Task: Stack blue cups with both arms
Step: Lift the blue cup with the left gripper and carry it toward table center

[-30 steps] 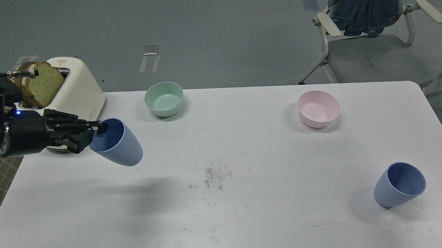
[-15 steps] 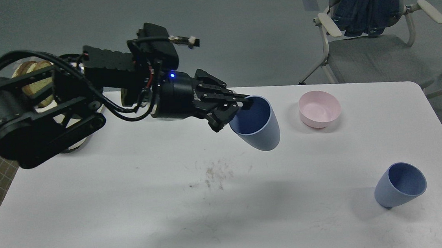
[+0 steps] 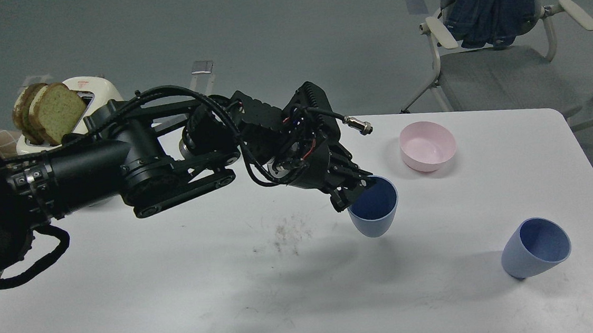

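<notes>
My left arm reaches from the left across the white table point(image 3: 126, 286). Its gripper point(image 3: 357, 189) is shut on the near rim of one blue cup point(image 3: 375, 212) and holds it upright, mouth up, above the table's middle right. The other blue cup point(image 3: 535, 247) stands upright on the table near the front right, well to the right of the held cup. My right arm and gripper are not in view.
A pink bowl point(image 3: 428, 146) sits at the back right, just beyond the held cup. A cream toaster point(image 3: 92, 92) with bread slices point(image 3: 49, 112) stands at the back left. An office chair point(image 3: 498, 39) with a jacket stands behind the table. The mint-green bowl is hidden behind my arm.
My left gripper carried the blue cup from the far left to the middle right, lowered it, and turned it from tilted to mouth-up. The other cup has not moved.
</notes>
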